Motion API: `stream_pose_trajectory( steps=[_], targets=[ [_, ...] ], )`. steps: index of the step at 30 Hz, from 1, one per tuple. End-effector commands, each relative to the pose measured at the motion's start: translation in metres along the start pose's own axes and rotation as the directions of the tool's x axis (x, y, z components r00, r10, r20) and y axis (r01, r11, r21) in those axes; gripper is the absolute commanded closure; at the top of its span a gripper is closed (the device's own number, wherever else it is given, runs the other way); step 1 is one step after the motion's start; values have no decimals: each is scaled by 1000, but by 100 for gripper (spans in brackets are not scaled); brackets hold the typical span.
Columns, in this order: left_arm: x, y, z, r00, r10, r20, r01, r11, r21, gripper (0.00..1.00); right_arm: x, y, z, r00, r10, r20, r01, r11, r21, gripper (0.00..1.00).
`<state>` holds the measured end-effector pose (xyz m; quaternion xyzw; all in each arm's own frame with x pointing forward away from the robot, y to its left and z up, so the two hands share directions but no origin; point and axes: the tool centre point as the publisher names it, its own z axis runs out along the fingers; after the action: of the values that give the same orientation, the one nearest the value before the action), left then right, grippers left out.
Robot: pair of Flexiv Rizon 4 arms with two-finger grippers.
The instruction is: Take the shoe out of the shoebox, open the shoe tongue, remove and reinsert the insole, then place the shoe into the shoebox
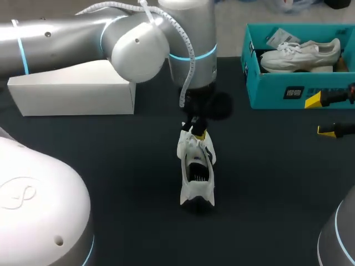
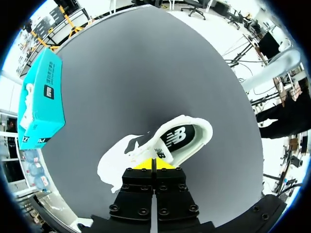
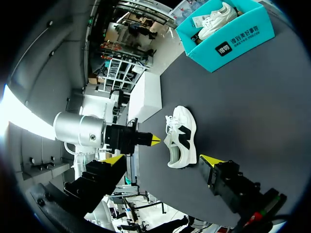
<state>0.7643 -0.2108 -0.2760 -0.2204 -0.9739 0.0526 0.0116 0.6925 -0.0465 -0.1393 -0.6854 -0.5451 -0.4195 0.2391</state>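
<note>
A white shoe [image 1: 197,174] with a black logo lies in the middle of the dark table. My left gripper [image 1: 197,133] is at its far end, fingers pinched shut on nothing, above the shoe. In the left wrist view the yellow tips [image 2: 154,164] meet over the shoe, and the printed insole [image 2: 176,138] shows inside the shoe [image 2: 194,127]. The teal shoebox [image 1: 277,91] stands at the back right. Near its front wall my right gripper [image 1: 320,115] hangs open and holds nothing. In the right wrist view this gripper [image 3: 163,160] faces the shoe [image 3: 183,141] from a distance.
A second white shoe [image 1: 299,54] lies inside the shoebox. A white box lid [image 1: 72,91] rests at the back left under my left arm. Bare dark tabletop [image 1: 266,183] surrounds the shoe.
</note>
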Motion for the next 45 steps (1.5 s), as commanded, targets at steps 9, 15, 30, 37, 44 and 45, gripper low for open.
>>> stream_pose_trajectory(
  steps=[9,15,30,37,44,45],
  targets=[
    [16,-16,17,826,-558,-79,555,830,-61,100,0,-1,0,1000,1,1,-1,1000,-1,0],
    [36,-19,22,869,-477,-134,475,879,-48,100,0,-1,0,1000,1,1,-1,1000,-1,0],
    [92,-52,26,935,-354,-37,346,929,-133,0,0,-1,0,1000,1,1,-1,1000,-1,0],
    [106,-51,42,945,-327,-20,323,939,-117,0,0,-1,0,1000,1,1,-1,1000,-1,0],
    [105,-42,61,954,-301,-12,298,949,-103,0,0,-1,0,1000,1,1,-1,1000,-1,0],
    [105,-39,65,955,-298,-8,296,950,-99,0,0,-1,0,1000,1,1,-1,1000,-1,0]
  ],
)
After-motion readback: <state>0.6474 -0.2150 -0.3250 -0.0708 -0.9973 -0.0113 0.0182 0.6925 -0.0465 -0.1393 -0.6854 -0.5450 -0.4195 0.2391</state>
